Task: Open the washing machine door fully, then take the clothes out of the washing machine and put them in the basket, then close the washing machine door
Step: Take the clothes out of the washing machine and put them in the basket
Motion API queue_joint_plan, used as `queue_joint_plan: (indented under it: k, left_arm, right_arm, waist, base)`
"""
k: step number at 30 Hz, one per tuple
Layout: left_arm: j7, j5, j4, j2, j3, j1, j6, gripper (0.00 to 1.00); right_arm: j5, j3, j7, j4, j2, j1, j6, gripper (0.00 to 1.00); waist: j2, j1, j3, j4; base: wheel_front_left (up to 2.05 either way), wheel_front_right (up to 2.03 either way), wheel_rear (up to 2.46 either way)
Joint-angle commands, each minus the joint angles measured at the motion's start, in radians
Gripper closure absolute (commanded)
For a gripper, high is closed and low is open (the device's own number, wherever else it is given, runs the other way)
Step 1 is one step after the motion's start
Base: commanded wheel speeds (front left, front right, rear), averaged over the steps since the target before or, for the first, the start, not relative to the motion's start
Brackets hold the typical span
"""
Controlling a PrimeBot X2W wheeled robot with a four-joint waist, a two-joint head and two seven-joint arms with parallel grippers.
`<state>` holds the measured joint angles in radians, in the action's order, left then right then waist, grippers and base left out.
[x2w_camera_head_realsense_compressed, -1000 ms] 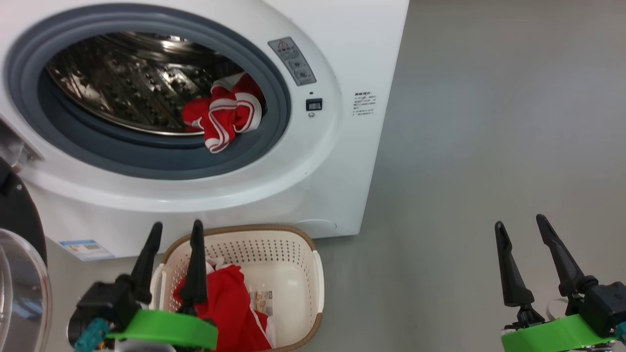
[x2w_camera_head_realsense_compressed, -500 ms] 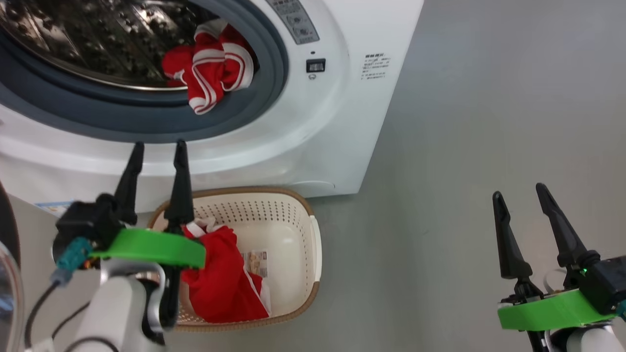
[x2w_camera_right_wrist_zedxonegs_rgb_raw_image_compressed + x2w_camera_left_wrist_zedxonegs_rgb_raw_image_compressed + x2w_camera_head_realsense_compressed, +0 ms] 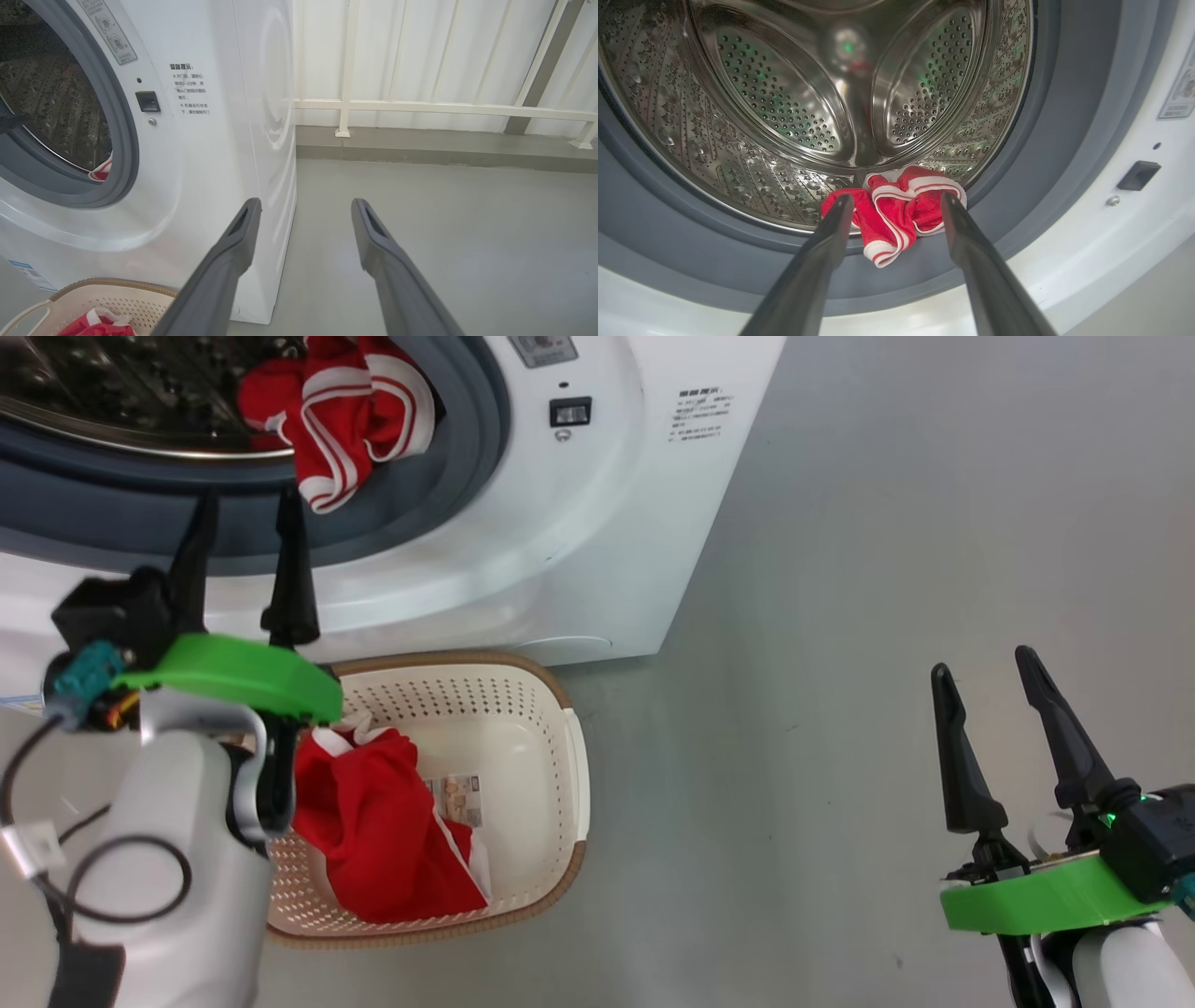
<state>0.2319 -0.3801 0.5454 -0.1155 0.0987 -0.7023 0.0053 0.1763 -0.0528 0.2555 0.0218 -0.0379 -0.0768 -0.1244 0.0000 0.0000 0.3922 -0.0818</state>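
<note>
While the fingers (image 3: 817, 261) of your left gripper (image 3: 896, 197) and right gripper (image 3: 980, 660) stand spread, pinch the evidently soft, light clothes (image 3: 892, 219) mid-bunch

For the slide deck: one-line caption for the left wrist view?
Open left gripper aimed at the red white-trimmed garment lying at the front lip of the washing machine drum.

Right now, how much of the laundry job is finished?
Done: the washing machine stands open and one red garment lies in the basket. In hand: the open left hand points at another red garment on the drum's lip. Left: move it to the basket, shut the door.
</note>
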Motion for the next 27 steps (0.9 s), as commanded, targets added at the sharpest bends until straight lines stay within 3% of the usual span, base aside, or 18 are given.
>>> queue_joint_plan:
  k: [1, 18, 27]
  left_arm:
    - [0.01, -0.002, 0.0, -0.039, -0.026, -0.037, -0.009, 0.0]
    - [0.022, 0.015, 0.279, -0.06, 0.005, -0.365, -0.053, 0.0]
    - [-0.043, -0.032, 0.449, -0.054, 0.007, -0.516, -0.096, 0.0]
  right_arm:
    - [0.009, 0.02, 0.006, 0.02, -0.012, -0.025, -0.006, 0.0]
    - [0.005, 0.04, 0.006, 0.015, -0.012, -0.085, -0.006, 0.0]
    - [0.01, 0.057, 0.006, 0.008, -0.012, -0.123, -0.006, 0.0]
  waist:
    - [0.0, 0.0, 0.009, -0.007]
    - [0.0, 0.0, 0.114, -0.029]
    - [0.0, 0.0, 0.171, -0.061]
  base:
    - [0.0, 0.0, 0.0]
    - [0.0, 0.0, 0.0]
    - [0.0, 0.0, 0.0]
